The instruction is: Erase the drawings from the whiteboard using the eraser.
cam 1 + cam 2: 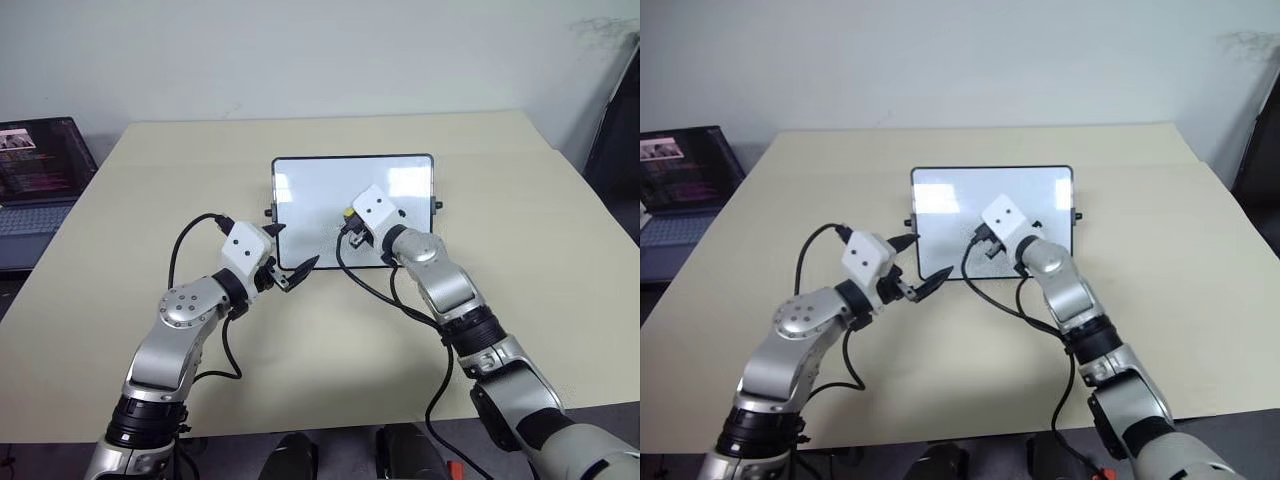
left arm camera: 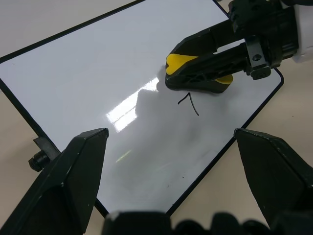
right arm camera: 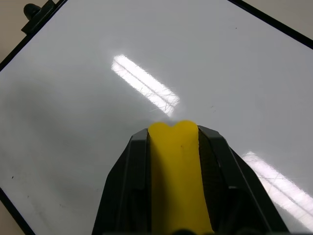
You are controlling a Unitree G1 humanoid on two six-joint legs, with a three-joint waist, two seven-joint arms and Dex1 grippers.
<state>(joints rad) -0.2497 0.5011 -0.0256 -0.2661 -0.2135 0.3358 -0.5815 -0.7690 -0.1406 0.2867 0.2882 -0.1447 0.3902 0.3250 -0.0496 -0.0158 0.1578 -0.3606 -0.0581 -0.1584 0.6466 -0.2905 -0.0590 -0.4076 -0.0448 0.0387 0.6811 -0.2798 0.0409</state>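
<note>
The whiteboard (image 1: 320,185) stands tilted in the middle of the table. My right gripper (image 1: 350,226) is shut on the yellow eraser (image 2: 181,63), whose dark base rests on the board's near half. One of the drawings, a thin dark 7 (image 2: 190,102), shows right beside the eraser; the board around it looks wiped. My left gripper (image 1: 288,252) is open at the board's near left corner, one finger along the left edge and one along the near edge. Whether they touch the frame I cannot tell. In the right wrist view the eraser (image 3: 176,171) sits between the fingers over glossy white board.
The beige table (image 1: 520,300) spreads wide on all sides of the board. A dark open laptop (image 1: 35,175) stands off its far left edge. Black cables loop from both wrists above the tabletop. A wall runs behind the table.
</note>
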